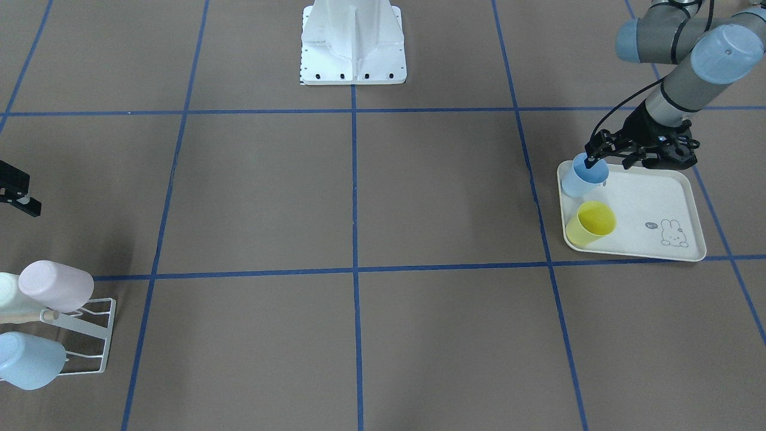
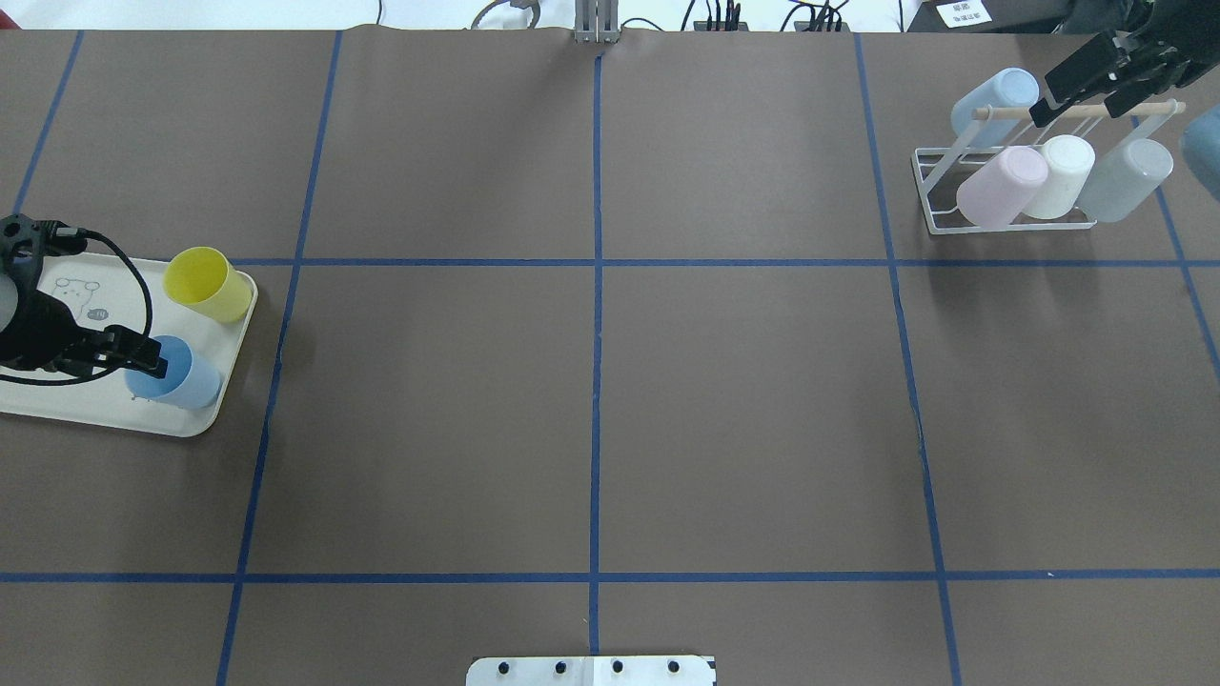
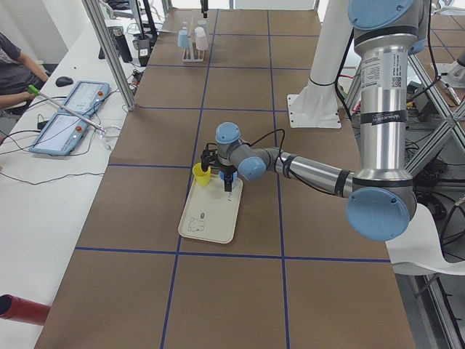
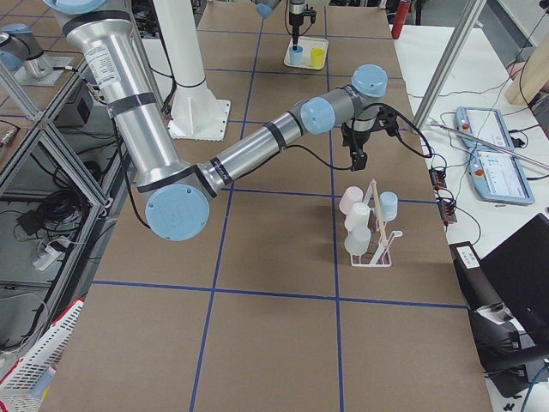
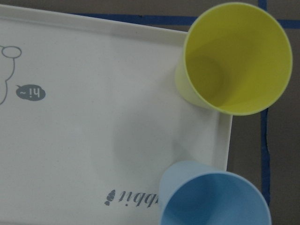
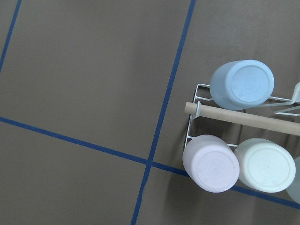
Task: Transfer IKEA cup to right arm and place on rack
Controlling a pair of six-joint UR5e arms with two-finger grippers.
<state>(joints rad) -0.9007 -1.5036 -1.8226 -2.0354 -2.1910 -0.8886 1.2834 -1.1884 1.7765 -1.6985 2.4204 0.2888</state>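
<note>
At the left of the overhead picture, the left gripper (image 2: 152, 362) has its fingers (image 2: 133, 351) at the rim of the blue cup (image 2: 191, 381) on the tray (image 2: 57, 405), but I cannot tell if they pinch it yet, so squeeze softly and lift straight up, away from the yellow cup (image 2: 208, 283).

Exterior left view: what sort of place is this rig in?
Likely a robotics lab: a table gridded with blue tape, two tablets on a white side desk, a seated person beside them.
</note>
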